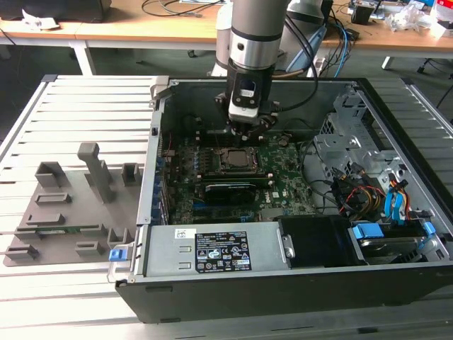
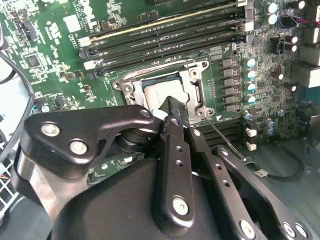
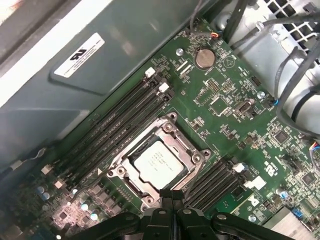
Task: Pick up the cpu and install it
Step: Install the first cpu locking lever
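The open computer case (image 1: 283,301) lies on the slatted desk (image 1: 85,99), and its black walls rim the motherboard on every side, so the arm reaches in from above. The freest room is over the board's middle. The end effector (image 1: 246,133) hangs there low, at the socket's far edge in the exterior view. In both wrist views its fingertips (image 3: 172,197) (image 2: 170,105) are pressed together with nothing between them; whether they touch the socket I cannot tell. The cpu (image 3: 159,164) is a flat square chip with a pale silver-grey top, and it sits inside the metal socket frame (image 3: 170,131) on the board, just beside the fingertips. In the second wrist view a thin lever (image 2: 225,141) slants away from a corner of the frame. Long memory slots (image 3: 120,135) run close along one side of the socket and equally long ones along the other. The power supply (image 1: 212,249) fills the near side, and a tangle of cables (image 1: 354,191) crowds the exterior view's right. A grey fixture tray (image 1: 64,212) lies on the desk outside the case, right beside its left side.
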Action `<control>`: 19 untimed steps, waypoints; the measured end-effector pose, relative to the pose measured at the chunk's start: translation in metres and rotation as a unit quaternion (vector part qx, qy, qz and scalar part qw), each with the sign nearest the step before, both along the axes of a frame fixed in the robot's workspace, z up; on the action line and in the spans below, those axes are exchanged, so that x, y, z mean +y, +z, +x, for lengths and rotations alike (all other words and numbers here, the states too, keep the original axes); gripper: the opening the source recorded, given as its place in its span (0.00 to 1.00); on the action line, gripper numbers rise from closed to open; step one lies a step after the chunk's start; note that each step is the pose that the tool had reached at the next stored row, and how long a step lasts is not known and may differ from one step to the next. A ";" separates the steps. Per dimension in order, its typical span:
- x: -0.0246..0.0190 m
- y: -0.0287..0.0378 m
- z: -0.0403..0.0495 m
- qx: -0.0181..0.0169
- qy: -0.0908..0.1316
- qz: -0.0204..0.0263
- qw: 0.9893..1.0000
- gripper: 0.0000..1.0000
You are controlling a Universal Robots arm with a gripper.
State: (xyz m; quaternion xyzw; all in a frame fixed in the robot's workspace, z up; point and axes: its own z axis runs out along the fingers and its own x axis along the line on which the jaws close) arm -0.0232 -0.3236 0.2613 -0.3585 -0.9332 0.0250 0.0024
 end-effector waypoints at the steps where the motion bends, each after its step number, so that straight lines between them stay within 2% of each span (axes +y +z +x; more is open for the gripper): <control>1: 0.0000 0.0000 0.0000 0.000 0.006 0.000 1.000 0.11; 6: 0.0000 0.0000 0.0000 0.000 0.037 0.000 0.999 0.11; 9: 0.0000 0.0000 0.0000 0.000 0.061 0.000 0.998 0.11; 19: 0.0000 0.0000 0.0000 0.000 0.105 0.000 0.995 0.11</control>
